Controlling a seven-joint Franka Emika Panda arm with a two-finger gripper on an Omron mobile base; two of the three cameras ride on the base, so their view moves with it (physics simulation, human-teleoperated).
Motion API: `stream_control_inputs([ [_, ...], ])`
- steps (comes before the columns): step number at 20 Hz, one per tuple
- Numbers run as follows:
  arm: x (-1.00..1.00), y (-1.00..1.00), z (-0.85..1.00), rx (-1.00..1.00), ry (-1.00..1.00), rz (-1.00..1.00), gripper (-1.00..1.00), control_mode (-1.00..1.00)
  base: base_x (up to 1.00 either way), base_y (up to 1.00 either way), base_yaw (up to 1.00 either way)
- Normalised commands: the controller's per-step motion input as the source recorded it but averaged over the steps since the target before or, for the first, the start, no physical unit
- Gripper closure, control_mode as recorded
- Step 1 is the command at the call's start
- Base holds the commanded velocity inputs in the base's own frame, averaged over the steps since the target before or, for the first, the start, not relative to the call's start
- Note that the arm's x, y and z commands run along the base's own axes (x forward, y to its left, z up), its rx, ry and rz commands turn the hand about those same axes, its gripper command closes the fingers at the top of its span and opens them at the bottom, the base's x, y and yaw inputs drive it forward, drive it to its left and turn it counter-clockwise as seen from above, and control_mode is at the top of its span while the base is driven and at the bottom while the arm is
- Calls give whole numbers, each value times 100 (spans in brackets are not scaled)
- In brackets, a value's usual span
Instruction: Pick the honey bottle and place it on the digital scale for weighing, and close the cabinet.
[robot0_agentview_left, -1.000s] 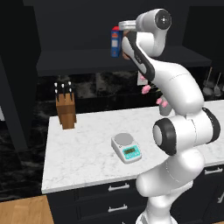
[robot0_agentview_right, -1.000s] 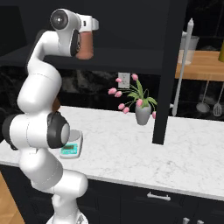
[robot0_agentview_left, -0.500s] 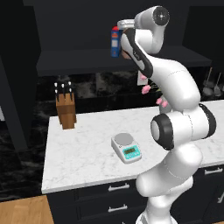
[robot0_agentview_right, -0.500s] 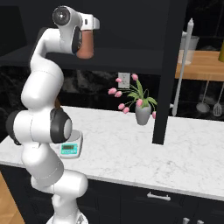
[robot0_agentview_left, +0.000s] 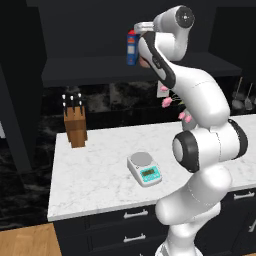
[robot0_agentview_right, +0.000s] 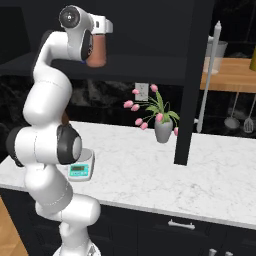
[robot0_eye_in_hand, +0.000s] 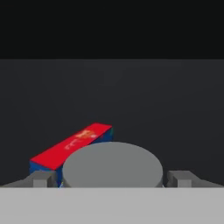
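Observation:
The honey bottle stands on the shelf inside the open cabinet, a reddish-brown jar with a grey lid. My gripper is open over it, one fingertip on each side of the lid and a gap at both. From the right base, the hand sits just above the jar. The arm hides most of the honey bottle in the left base view. The digital scale lies on the white counter below, also seen as the scale beside the arm.
A blue carton with a red top stands close beside the jar. A knife block is at the counter's left, a vase of pink tulips at the back. The cabinet door's silver handle hangs over the counter.
The arm's upper links have shifted a little and the hand has settled slightly over the jar. The jar, carton and scale have not moved. The jaws stay open.

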Motion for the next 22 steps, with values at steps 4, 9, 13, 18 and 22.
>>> stream_control_inputs([
  [4, -34, 0, 6, 0, 0, 0, 100, -100, 0, 0, 0],
  [9, -52, -4, 10, 0, -1, 0, 100, -100, 0, 0, 0],
  [13, -55, 0, 15, 0, -2, 0, 100, -100, 0, 0, 0],
  [18, -58, 0, 30, 0, -8, 0, 100, -100, 0, 0, 0],
  [22, -74, 2, 28, 0, -6, 0, 100, -100, 0, 0, 0],
])
